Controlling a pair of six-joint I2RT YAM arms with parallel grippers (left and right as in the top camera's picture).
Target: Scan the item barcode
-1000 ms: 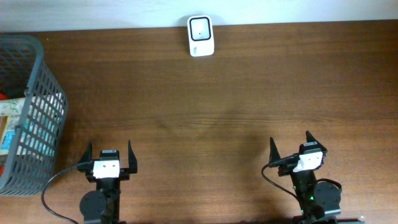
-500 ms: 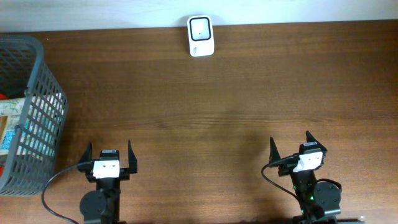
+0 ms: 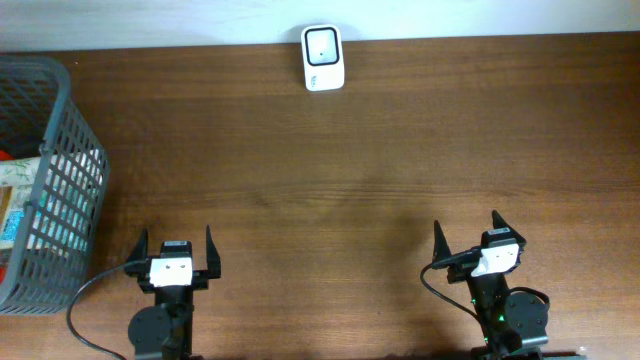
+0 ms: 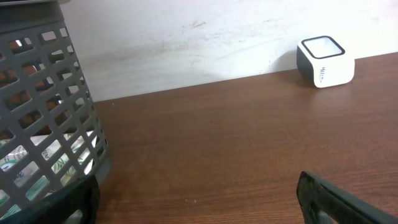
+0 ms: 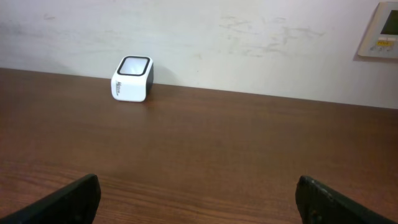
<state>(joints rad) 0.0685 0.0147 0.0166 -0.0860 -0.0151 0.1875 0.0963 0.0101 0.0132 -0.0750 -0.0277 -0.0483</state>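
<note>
The white barcode scanner (image 3: 323, 57) with a dark window on top stands at the table's far edge, near the middle; it also shows in the left wrist view (image 4: 324, 60) and the right wrist view (image 5: 132, 78). Packaged items (image 3: 14, 200) lie inside the grey basket (image 3: 60, 130) at the left edge, partly hidden by its mesh. My left gripper (image 3: 176, 251) is open and empty at the front left, just right of the basket. At the front right, my right gripper (image 3: 467, 237) is also open, with nothing between its fingers.
The grey mesh basket (image 4: 43, 112) fills the left of the left wrist view, close to the left finger. A pale wall runs behind the table, with a small wall panel (image 5: 379, 30) at the upper right of the right wrist view.
</note>
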